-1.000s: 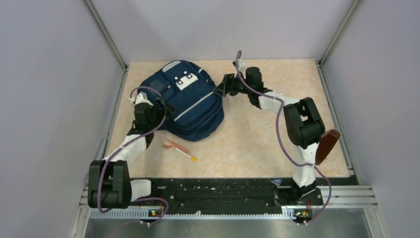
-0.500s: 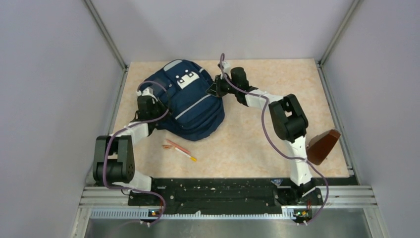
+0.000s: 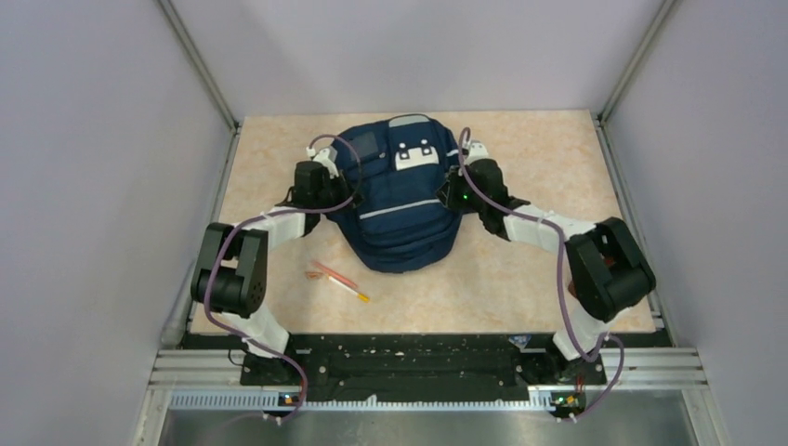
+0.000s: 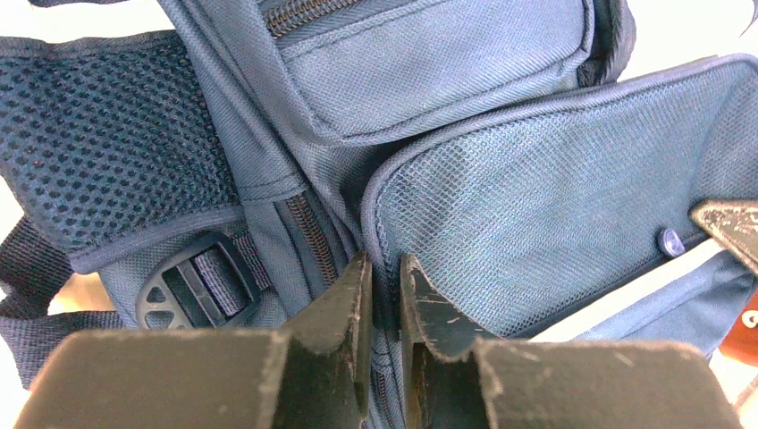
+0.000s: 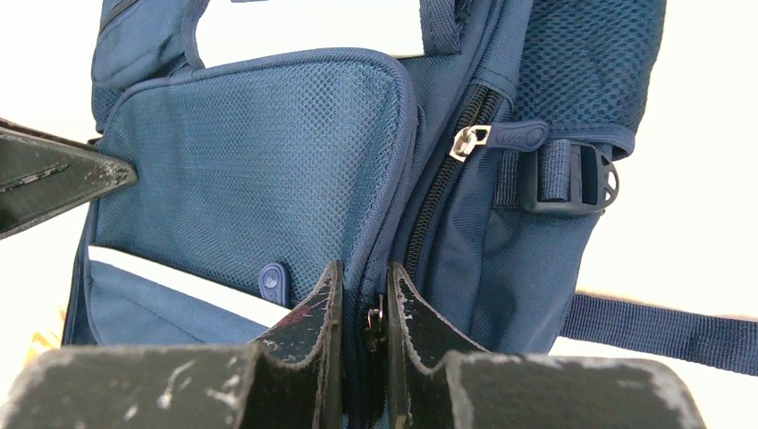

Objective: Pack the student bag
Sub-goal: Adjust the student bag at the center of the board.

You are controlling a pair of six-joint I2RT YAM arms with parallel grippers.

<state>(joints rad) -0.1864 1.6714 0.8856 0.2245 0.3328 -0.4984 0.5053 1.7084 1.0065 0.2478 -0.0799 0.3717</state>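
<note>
Just nearer than the student bag (image 3: 401,209) lie loose pencils (image 3: 336,280). On the bag's left flank the left gripper (image 4: 383,268) pinches a seam fold beside a zip; the right gripper (image 5: 359,273) pinches the right flank likewise. Move both arms evenly, or the fabric may slip. The bag lies mid-table, front pocket up, long axis near-to-far, top farthest.

Beige marbled tabletop (image 3: 567,153), pale grey walls (image 3: 102,167)
</note>
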